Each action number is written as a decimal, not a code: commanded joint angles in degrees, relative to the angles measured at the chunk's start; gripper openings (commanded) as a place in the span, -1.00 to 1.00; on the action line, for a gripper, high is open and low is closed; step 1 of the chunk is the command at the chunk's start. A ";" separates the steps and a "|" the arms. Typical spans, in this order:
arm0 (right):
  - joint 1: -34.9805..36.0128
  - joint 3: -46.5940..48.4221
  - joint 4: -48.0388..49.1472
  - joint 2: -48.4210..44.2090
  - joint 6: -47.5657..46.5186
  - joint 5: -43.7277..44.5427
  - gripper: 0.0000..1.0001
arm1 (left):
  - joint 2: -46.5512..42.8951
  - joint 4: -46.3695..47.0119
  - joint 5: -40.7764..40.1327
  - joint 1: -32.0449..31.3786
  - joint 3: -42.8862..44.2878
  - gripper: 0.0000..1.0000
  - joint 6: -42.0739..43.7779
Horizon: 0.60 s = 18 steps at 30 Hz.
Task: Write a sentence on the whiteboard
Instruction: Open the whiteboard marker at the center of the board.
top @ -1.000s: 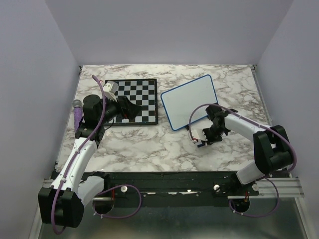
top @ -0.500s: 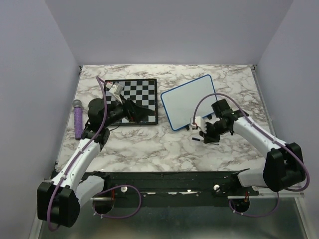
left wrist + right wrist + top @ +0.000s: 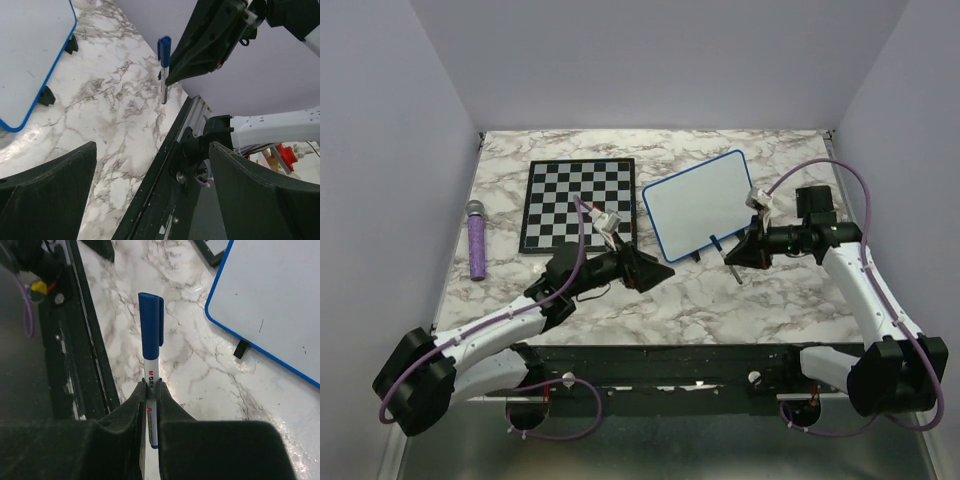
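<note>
The whiteboard, white with a blue frame and black feet, stands right of centre; its face is blank apart from tiny specks, and no sentence shows on it. It also shows in the left wrist view and the right wrist view. My right gripper is shut on a capped blue-and-white marker, held upright above the marble just in front of the board's near right corner. The marker also shows in the left wrist view. My left gripper is open and empty, high over the table in front of the board's near left corner.
A black-and-white chessboard lies left of the whiteboard. A purple microphone-shaped object lies near the table's left edge. A black rail runs along the front edge. Grey walls enclose the table on three sides.
My left arm swung off the chessboard, forward and right, to the marble in front of the whiteboard. My right gripper moved up, carrying the marker.
</note>
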 commanded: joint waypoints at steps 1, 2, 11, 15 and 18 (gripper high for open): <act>-4.75 -0.71 5.96 0.25 10.18 -15.52 -0.92 | 6.55 11.67 -14.44 -9.07 0.71 0.97 0.20; -6.93 -0.89 6.83 0.34 10.97 -16.86 -0.92 | 7.97 12.29 -15.69 -10.14 1.76 0.97 0.55; -12.04 -7.04 19.31 -2.56 23.10 -19.33 -0.92 | 28.44 21.00 -16.32 -17.18 14.84 0.94 -0.41; -13.54 -8.18 22.04 -2.38 26.79 -20.65 -0.92 | 34.16 20.13 -17.19 -18.85 19.69 0.86 -0.85; -14.15 -8.89 23.63 -1.77 28.81 -21.09 -0.92 | 37.33 18.46 -16.85 -19.47 22.33 0.71 -1.03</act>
